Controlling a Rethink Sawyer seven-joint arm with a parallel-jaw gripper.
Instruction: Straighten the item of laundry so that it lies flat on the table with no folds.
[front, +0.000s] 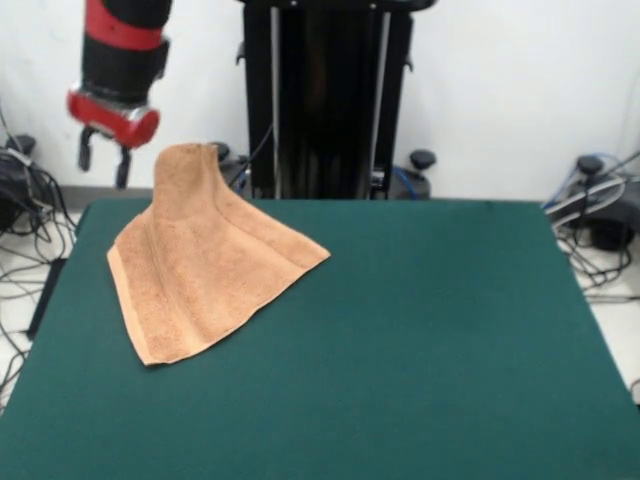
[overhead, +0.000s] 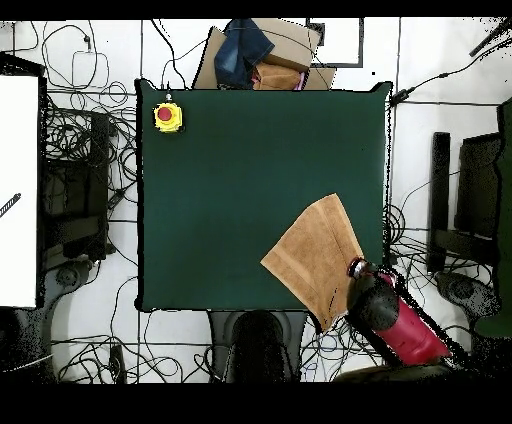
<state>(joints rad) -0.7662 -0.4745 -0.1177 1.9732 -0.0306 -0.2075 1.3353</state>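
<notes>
The towel (front: 205, 265) sits at the table's (front: 420, 340) far left, one corner peaked upward and creased, far from flat, while the gripper (front: 103, 160) hangs spread and empty beside it.

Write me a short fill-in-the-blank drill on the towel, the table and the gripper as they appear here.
1. The towel is coloured ____.
2. The table has a dark ____ top.
3. One part of the towel rises in a ____ near the gripper, so it is not flat.
4. The yellow box on the table carries a ____ button.

Missing words: orange-tan; green; peak; red
</notes>
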